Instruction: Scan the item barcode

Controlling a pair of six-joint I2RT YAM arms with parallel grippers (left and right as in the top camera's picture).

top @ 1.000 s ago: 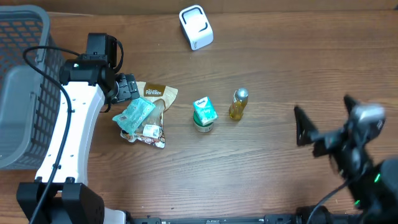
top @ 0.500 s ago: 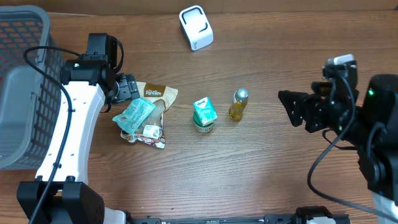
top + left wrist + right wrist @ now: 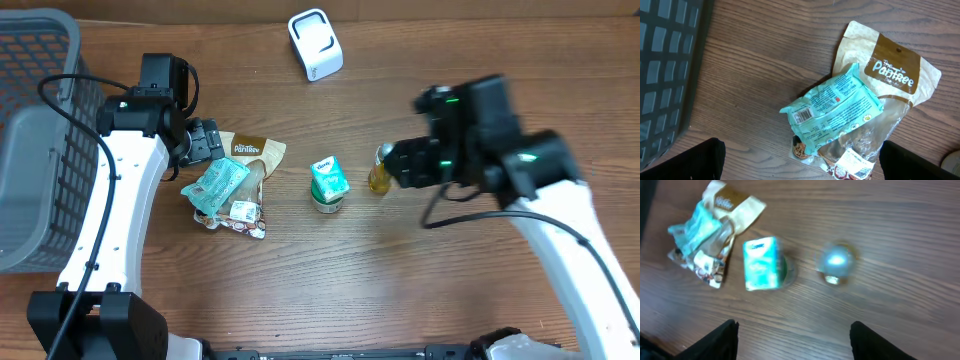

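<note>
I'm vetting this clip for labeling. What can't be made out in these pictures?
- Bottle label: right wrist view, motion blur; overhead, too small.
- Carton print: right wrist view, blurred.
- Basket: overhead, cut off by left edge.
- Clear bag contents: left wrist view, covered by teal packet and the bottom edge.

Worktop [image 3: 400,290]: wood or wood-look, brown grain, smooth, low sheen.
Basket [image 3: 40,50], 9 o'clock edge: grey plastic lattice, matt.
Barcode scanner [image 3: 315,43], 12 o'clock: white plastic, smooth, glossy.
Pantree pouch [image 3: 892,75]: upper part tan, paper-like, matt; lower part clear film, creased, shiny.
Teal packet [image 3: 832,107] on pouch: plastic film, wrinkled, glossy.
Teal carton [image 3: 328,181], centre: looks like coated card, slight sheen.
Small bottle [image 3: 378,172], 3 o'clock of carton: clear, golden contents; cap silvery, reflective.
Left arm shell [image 3: 120,210]: white plastic, smooth, semi-gloss; joints black, matt.
</note>
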